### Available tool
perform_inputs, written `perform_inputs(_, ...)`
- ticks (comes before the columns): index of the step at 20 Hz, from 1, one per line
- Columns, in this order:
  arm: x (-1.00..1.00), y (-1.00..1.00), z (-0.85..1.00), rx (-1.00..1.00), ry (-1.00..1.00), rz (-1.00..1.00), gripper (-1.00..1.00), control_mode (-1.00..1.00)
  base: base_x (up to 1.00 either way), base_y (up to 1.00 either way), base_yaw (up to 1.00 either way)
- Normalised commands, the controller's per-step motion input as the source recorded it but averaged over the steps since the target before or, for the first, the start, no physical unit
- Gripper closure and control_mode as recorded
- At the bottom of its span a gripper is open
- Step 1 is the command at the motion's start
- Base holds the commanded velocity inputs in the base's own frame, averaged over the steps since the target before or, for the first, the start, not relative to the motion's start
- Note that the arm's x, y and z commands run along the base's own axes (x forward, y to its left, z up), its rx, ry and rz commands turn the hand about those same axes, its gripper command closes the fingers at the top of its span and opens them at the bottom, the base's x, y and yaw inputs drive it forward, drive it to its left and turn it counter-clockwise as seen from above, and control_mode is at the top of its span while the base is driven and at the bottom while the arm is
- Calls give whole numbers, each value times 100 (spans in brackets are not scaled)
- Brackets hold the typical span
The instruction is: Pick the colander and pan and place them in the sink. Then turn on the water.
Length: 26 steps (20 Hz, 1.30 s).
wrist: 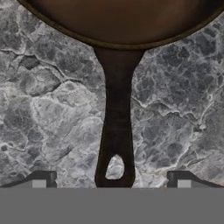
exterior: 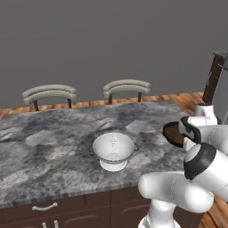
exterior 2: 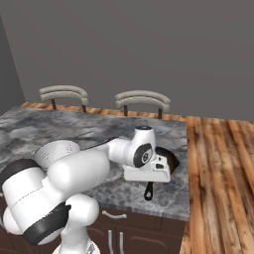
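The dark pan [wrist: 127,22] lies on the marble counter, its black handle [wrist: 116,131] running straight toward the camera in the hand view. My gripper [wrist: 111,181] is open just above the handle's end, one fingertip [wrist: 43,179] on each side, nothing held. In the right base view the hand hovers over the pan [exterior 2: 170,158] near the counter's right end. The arm partly hides the pan [exterior: 171,132] in the left base view. The white colander [exterior: 113,150] stands upright to the pan's left, also seen behind my arm [exterior 2: 55,151]. The sink and the water are out of view.
Two grey-backed chairs [exterior: 49,93] [exterior: 127,87] stand behind the counter [exterior: 53,142]. The counter's right edge [exterior 2: 187,168] drops to a wooden floor [exterior 2: 223,173]. A dark post [exterior: 213,78] rises at the far right.
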Motion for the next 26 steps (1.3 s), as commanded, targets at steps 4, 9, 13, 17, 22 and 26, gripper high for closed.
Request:
perform_inputs(4, 0, 0, -15, 4, 0, 0, -100, -100, 0, 0, 0)
perform_inputs(9, 5, 0, -16, 1, 0, 0, -100, -100, 0, 0, 0)
perform_inputs(13, 4, 0, -19, 0, 0, 0, -100, -100, 0, 0, 0)
perform_inputs(17, 8, -6, -20, 0, 0, 0, -100, -100, 0, 0, 0)
perform_inputs(22, 3, -13, -22, 0, 0, 0, -100, -100, 0, 0, 0)
perform_inputs(26, 4, -8, -19, 0, 0, 0, -100, -100, 0, 0, 0)
